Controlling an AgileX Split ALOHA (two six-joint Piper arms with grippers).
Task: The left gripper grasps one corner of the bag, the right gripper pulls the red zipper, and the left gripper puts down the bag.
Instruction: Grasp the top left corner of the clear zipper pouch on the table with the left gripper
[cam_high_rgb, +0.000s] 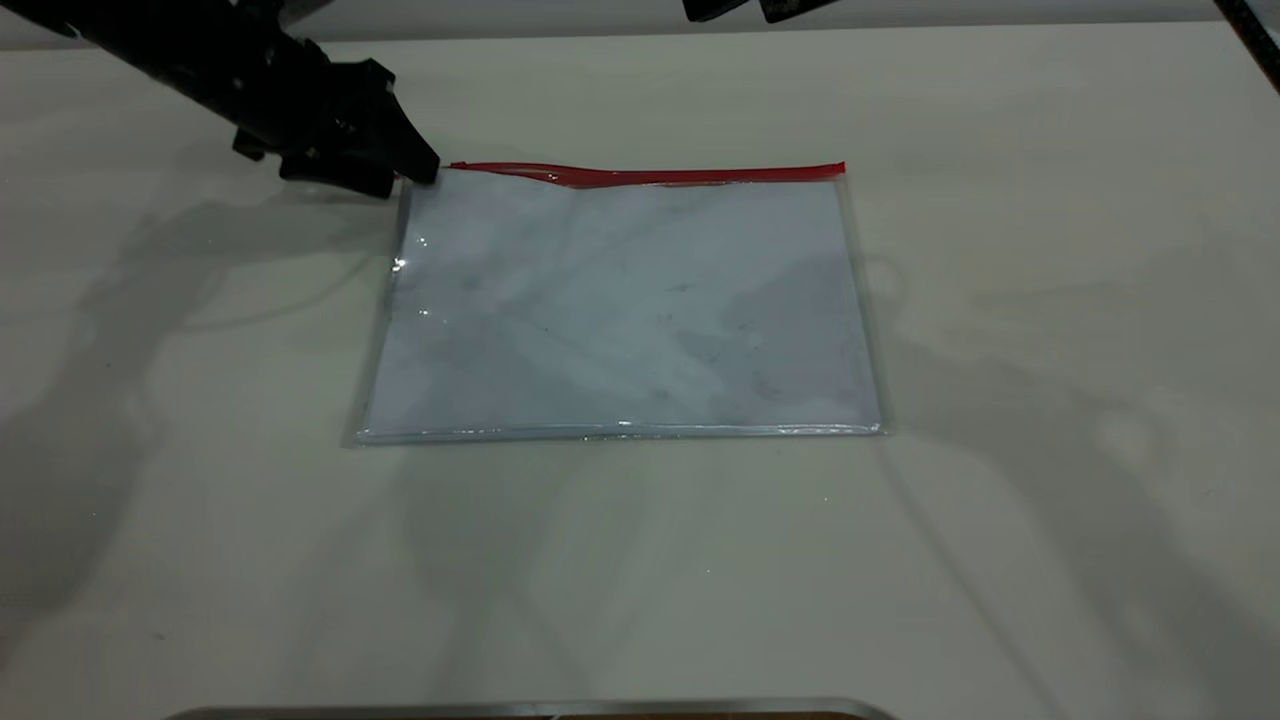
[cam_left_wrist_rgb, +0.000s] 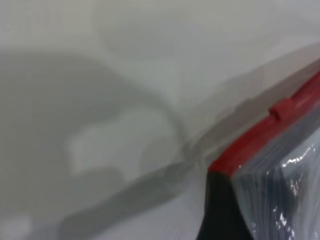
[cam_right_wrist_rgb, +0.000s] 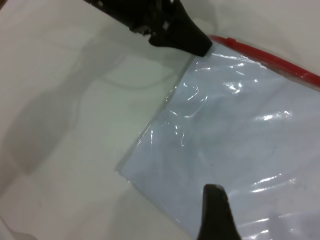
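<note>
Left gripper (cam_high_rgb: 425, 170) meets the bag's (cam_high_rgb: 620, 310) red-edged corner (cam_high_rgb: 440, 172) flat on the table (cam_high_rgb: 1050, 400); whether it's clamped can't be told, so grasping looks underway. Next, the zipper's (cam_high_rgb: 650, 176) slider needs the right gripper (cam_right_wrist_rgb: 212, 215), now open.

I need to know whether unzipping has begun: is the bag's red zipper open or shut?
Shut, as far as it shows: the red zipper runs unbroken along the bag, its slider near the corner of the bag at the left gripper.
</note>
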